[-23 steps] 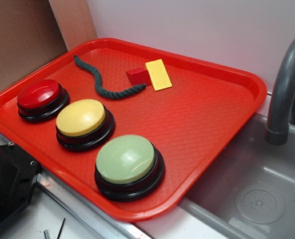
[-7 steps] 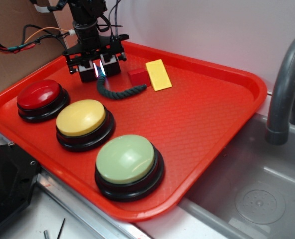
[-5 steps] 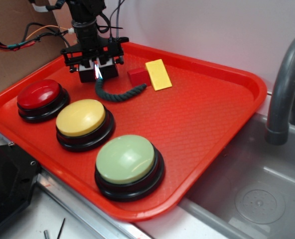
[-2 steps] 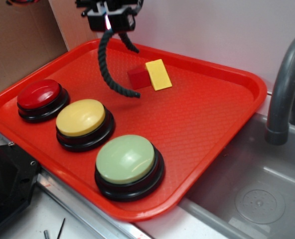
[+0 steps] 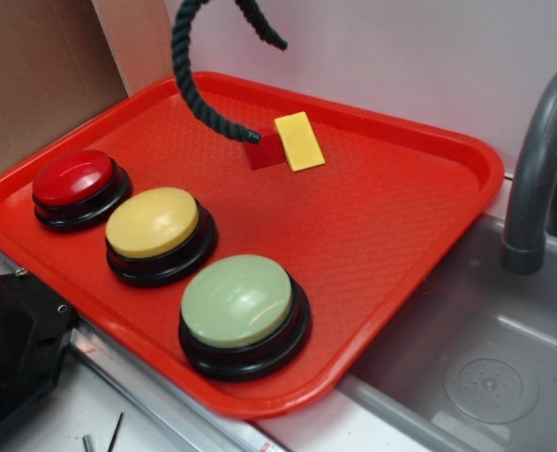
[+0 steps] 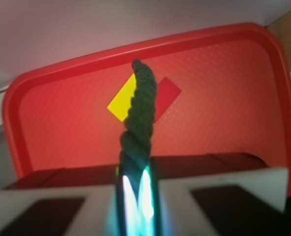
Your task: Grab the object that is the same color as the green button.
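Note:
The object, a dark green twisted rope (image 5: pixel 186 85), hangs in the air over the back left of the red tray (image 5: pixel 391 217). Its long end dangles down to just above the small red block (image 5: pixel 267 151), and a short end curls off to the right near the top edge. In the wrist view my gripper (image 6: pixel 135 182) is shut on the rope (image 6: pixel 139 118), which sticks out from between the closed jaws. In the exterior view the gripper is above the frame. The pale green button (image 5: pixel 241 301) sits at the tray's front.
A yellow button (image 5: pixel 154 223) and a red button (image 5: pixel 73 179) stand along the tray's left front. A yellow flat block (image 5: pixel 299 141) lies against the red block. A grey faucet (image 5: pixel 537 169) and a sink (image 5: pixel 485 367) are on the right, and cardboard (image 5: pixel 34 75) is at the back left.
The gripper came down on the rope, shut on it and lifted it off the tray. It has since risen out of the exterior view with the rope dangling.

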You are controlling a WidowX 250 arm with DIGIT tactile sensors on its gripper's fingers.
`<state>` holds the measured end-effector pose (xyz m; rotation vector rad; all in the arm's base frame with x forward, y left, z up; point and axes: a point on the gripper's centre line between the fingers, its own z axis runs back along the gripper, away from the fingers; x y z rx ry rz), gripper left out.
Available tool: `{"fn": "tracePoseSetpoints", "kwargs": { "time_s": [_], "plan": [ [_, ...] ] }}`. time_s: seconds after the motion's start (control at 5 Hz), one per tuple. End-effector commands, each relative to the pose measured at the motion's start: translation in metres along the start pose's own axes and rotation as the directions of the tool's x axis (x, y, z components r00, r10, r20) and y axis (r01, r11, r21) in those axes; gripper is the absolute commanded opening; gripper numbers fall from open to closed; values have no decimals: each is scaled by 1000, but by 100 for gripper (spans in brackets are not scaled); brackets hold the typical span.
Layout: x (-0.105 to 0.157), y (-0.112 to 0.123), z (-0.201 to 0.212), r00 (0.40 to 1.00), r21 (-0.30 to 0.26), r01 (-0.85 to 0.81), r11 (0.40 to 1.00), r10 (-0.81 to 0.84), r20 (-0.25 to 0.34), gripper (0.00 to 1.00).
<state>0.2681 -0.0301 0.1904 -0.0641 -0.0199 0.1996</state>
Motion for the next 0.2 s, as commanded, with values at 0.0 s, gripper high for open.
{"fn": "tracePoseSetpoints", "kwargs": {
  "time_s": [0.0],
  "plan": [
    [-16, -7, 33, 985, -17, 141, 990, -138, 100, 0]
  ]
}}
